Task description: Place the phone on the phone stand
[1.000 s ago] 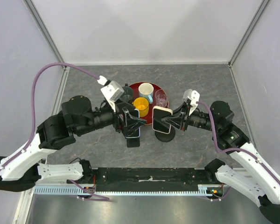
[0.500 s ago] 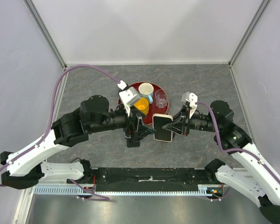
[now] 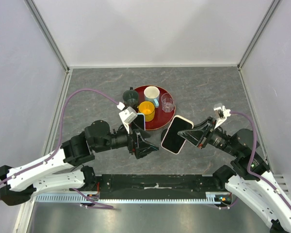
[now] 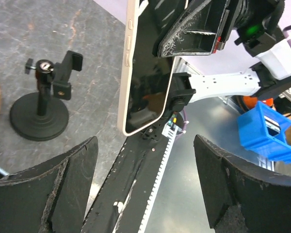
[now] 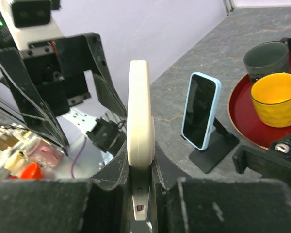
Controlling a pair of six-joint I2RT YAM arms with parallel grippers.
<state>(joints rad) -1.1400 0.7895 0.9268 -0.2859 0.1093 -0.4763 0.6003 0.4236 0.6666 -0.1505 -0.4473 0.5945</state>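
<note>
My right gripper [image 3: 193, 136] is shut on a cream-cased phone [image 3: 177, 135] and holds it tilted above the table, edge-on in the right wrist view [image 5: 138, 121]. A black clamp stand with a round base [image 4: 39, 115] stands on the table under and beside the phone; its clamp shows at the lower right of the right wrist view [image 5: 274, 158]. In the top view the phone mostly hides it. My left gripper [image 3: 146, 148] is open and empty [image 4: 144, 155], a little left of the phone [image 4: 145, 68].
A blue-cased phone [image 5: 200, 110] leans on a black folding stand [image 5: 216, 148] next to the left wrist [image 3: 139, 121]. A red tray [image 3: 158, 127] behind holds a dark mug [image 3: 131, 98], a white cup [image 3: 152, 93], a yellow cup [image 3: 146, 110] and a glass [image 3: 167, 103].
The right gripper has drawn back to the right with the cream phone, which now tilts more. The left arm has pulled back toward the near left, its open gripper away from the phone.
</note>
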